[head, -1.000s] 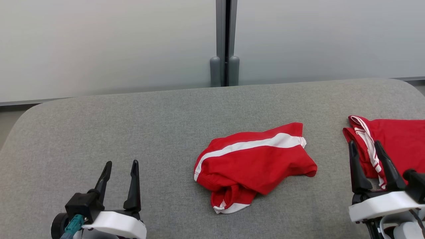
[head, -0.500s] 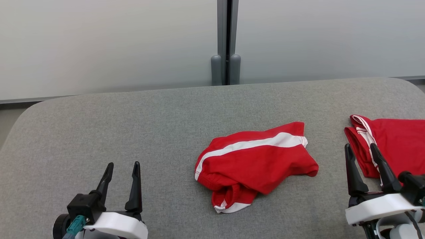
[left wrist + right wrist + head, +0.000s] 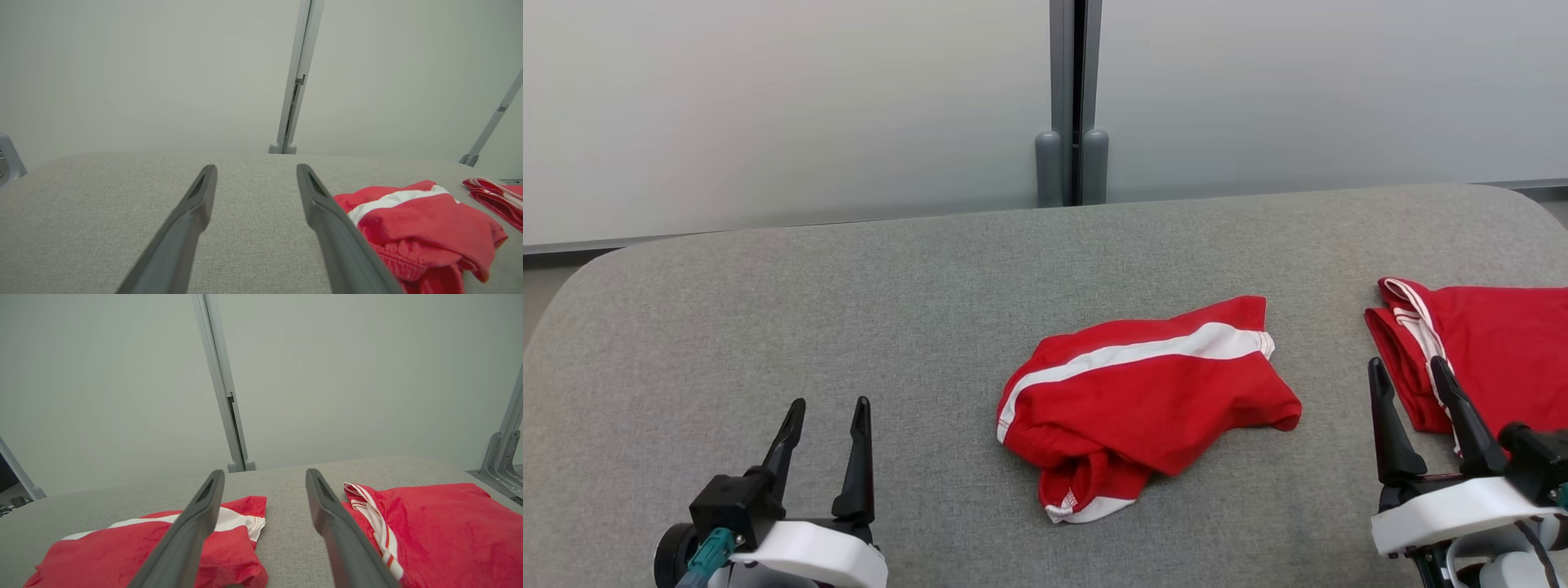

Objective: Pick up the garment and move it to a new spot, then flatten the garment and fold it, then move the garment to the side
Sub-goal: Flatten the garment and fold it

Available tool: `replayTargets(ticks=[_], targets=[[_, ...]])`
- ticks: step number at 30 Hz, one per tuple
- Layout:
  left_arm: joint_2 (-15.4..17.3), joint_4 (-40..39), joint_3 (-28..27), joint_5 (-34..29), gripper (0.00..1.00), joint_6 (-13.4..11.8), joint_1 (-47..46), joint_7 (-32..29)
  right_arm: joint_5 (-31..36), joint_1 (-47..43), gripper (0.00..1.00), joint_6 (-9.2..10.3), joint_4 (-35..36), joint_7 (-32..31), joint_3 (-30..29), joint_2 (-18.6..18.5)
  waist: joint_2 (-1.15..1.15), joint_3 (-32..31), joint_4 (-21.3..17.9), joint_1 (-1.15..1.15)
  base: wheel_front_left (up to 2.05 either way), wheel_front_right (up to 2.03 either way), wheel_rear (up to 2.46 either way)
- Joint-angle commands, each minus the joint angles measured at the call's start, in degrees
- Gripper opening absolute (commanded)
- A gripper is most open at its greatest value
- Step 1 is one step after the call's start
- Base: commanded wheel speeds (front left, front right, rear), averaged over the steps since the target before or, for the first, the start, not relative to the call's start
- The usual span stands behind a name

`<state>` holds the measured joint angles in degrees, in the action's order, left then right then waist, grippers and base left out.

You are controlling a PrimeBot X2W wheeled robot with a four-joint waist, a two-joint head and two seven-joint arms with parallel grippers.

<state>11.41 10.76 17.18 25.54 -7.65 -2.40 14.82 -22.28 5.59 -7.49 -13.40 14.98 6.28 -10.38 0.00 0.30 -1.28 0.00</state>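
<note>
Near the table's (image 3: pixel 849 310) middle: crumpled red garment (image 3: pixel 1143 400), white stripe up, a bunched leg tucked under at the near edge. Well to its left, left gripper (image 3: pixel 829 403), fingers spread, holding nothing, over bare cloth. To its right, right gripper (image 3: pixel 1407 364), likewise spread and empty, between the garment and a second red piece (image 3: pixel 1494 359) at the right, close by that piece. Step in hand, by the look of it: the first pickup. Reach with the left gripper for the garment's left edge, come down with fingers wide, and pinch a raised fold rather than flat cloth. Steer clear of the second red piece. Lift slowly, high enough to free the tucked leg, before carrying to open space on the left.
</note>
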Motion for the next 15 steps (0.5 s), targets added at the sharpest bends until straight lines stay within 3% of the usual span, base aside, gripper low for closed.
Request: replayTargets(ticks=[1,7,15], targets=[[0.3,-0.2,0.0,0.4,1.0,-0.1,-0.6,0.1,-0.4,0.4,1.0,-0.02,-0.1,0.3,0.1,-0.4,0.0,0.0,0.0,0.0,0.0,0.0,0.0],[-0.9,-1.8,0.5,2.7,1.0,1.4,-1.5,-1.5,-0.4,0.7,1.0,-0.02,-0.5,0.3,0.1,-0.4,0.0,0.5,-0.2,0.0,0.0,0.0,0.0],[-4.8,-3.7,0.9,17.2,1.0,7.3,-2.3,-13.3,-0.6,1.7,1.0,-0.02,-0.8,0.3,0.2,0.1,0.0,2.0,-1.1,0.0,0.0,0.0,0.0]])
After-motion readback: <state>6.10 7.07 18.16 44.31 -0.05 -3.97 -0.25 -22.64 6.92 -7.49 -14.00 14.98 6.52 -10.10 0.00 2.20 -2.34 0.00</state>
